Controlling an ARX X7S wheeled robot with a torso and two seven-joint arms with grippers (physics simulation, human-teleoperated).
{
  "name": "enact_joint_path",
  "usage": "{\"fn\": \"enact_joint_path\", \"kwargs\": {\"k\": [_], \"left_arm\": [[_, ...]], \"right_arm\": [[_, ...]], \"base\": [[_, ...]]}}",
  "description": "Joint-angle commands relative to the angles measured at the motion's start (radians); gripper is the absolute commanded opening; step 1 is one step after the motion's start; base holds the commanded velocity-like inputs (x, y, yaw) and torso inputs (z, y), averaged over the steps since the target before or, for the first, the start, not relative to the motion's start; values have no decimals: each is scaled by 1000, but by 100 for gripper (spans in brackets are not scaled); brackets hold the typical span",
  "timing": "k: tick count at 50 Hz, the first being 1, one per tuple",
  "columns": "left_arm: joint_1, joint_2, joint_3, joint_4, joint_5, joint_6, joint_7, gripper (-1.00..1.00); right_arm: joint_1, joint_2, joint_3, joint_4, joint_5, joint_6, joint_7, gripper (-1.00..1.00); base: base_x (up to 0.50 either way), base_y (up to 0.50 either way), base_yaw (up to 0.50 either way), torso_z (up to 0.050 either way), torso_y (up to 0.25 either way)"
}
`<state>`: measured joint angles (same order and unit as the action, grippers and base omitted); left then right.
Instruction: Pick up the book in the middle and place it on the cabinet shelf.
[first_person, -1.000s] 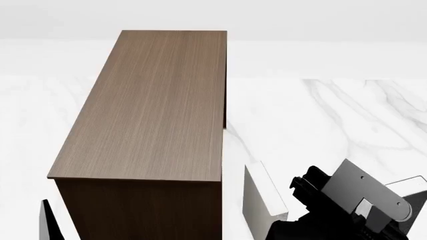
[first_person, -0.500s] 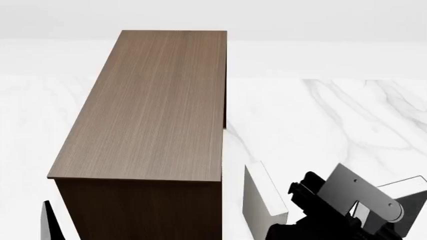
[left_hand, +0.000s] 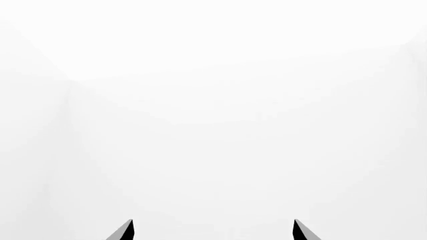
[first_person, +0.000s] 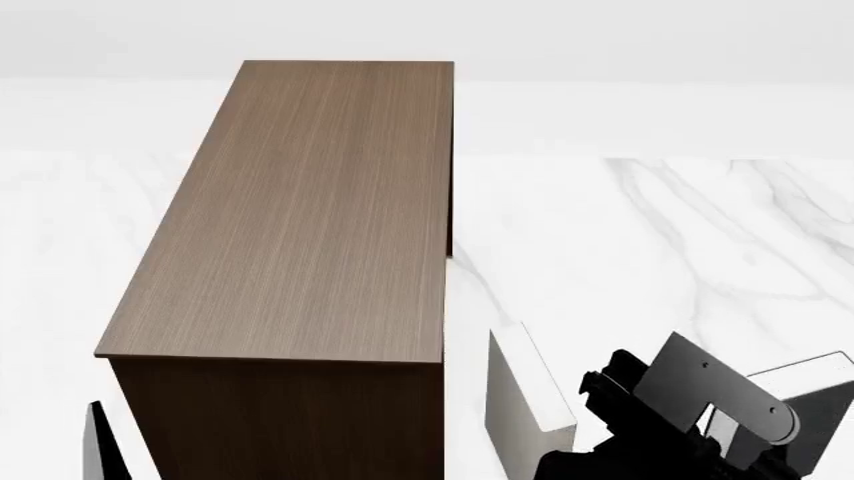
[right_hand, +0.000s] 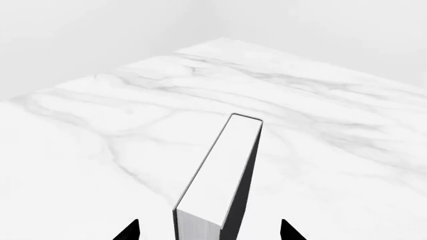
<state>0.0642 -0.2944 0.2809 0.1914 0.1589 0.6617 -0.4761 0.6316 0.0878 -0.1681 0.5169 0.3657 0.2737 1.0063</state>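
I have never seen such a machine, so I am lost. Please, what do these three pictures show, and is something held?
It is a simulated robot with two arms. One picture looks down from its head: a brown wooden cabinet, a white marble surface, and a grey book standing upright beside the cabinet. The other two pictures come from cameras at the wrists. The right gripper is open, its fingertips on either side of the book without touching it. The left gripper is open, with nothing between its fingertips.

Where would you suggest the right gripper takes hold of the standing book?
Probably across its thickness, one finger on each cover. The book stands upright on edge on the marble floor, and the open right gripper is already lined up with its narrow edge, so coming straight on suits.
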Motion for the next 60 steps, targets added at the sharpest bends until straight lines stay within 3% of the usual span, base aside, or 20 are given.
{"fn": "enact_joint_path", "kwargs": {"k": [1, 60], "left_arm": [[-1, -4, 4, -2, 0, 0, -5, 100], [-3, -24, 26, 11, -5, -17, -26, 100]], "right_arm": [[20, 0, -7, 77, -4, -45, -7, 100], [125, -26, -59, 448, -31, -305, -56, 100]], "base": [[0, 0, 0, 0, 0], [0, 0, 0, 0, 0]]}}
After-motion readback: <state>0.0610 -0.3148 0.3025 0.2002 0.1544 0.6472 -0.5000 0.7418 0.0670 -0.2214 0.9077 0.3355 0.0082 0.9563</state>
